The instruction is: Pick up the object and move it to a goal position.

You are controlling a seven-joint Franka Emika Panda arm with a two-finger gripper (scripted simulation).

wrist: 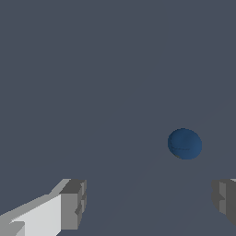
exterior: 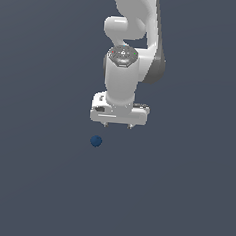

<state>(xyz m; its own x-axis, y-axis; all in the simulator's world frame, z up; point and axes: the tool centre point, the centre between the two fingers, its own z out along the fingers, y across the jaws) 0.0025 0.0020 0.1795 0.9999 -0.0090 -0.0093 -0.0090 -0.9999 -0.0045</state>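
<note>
The small dark blue ball [exterior: 96, 141] lies on the flat grey surface. My white gripper [exterior: 117, 126] hangs just behind it and a little toward the exterior view's right, not touching it. In the wrist view the ball [wrist: 185, 144] sits ahead of the fingertips, closer to one finger than the other. The gripper [wrist: 150, 203] is open and empty, its two grey fingertips [wrist: 73, 203] set wide apart.
The grey surface [exterior: 184, 195] stretches flat in all directions with no other objects or edges in view. The white arm [exterior: 125, 65] rises behind the gripper.
</note>
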